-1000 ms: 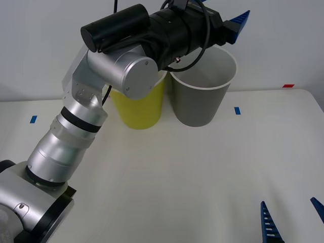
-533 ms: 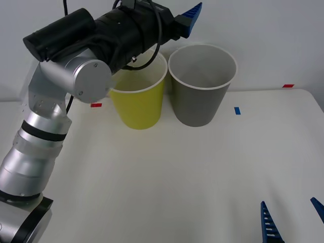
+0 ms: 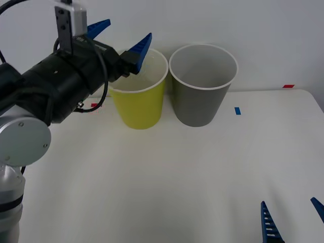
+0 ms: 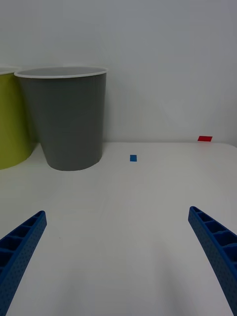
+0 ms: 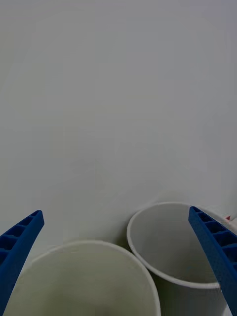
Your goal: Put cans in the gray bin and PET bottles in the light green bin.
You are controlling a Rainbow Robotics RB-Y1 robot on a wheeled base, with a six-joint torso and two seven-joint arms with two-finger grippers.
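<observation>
The light green bin (image 3: 139, 104) stands at the back of the table with the gray bin (image 3: 201, 96) right beside it. My left gripper (image 3: 121, 36) hangs open and empty above the light green bin's near-left rim. Its wrist view looks down on both bins' white rims, the light green bin (image 5: 79, 279) and the gray bin (image 5: 177, 247), between its blue fingertips (image 5: 19, 242). Low at the table's front right, my right gripper (image 3: 291, 215) is open with nothing in it, facing the gray bin (image 4: 66, 118) from a distance. No can or PET bottle is in view.
Small blue tape marks (image 3: 237, 110) and red tape marks (image 3: 287, 86) lie on the white table (image 3: 167, 177). A white wall rises just behind the bins. The left arm's silver and black links (image 3: 30, 116) fill the left side.
My left arm has swung left, from above the gray bin, across the light green bin to its left rim. Its fingers stay open. The right gripper has not moved.
</observation>
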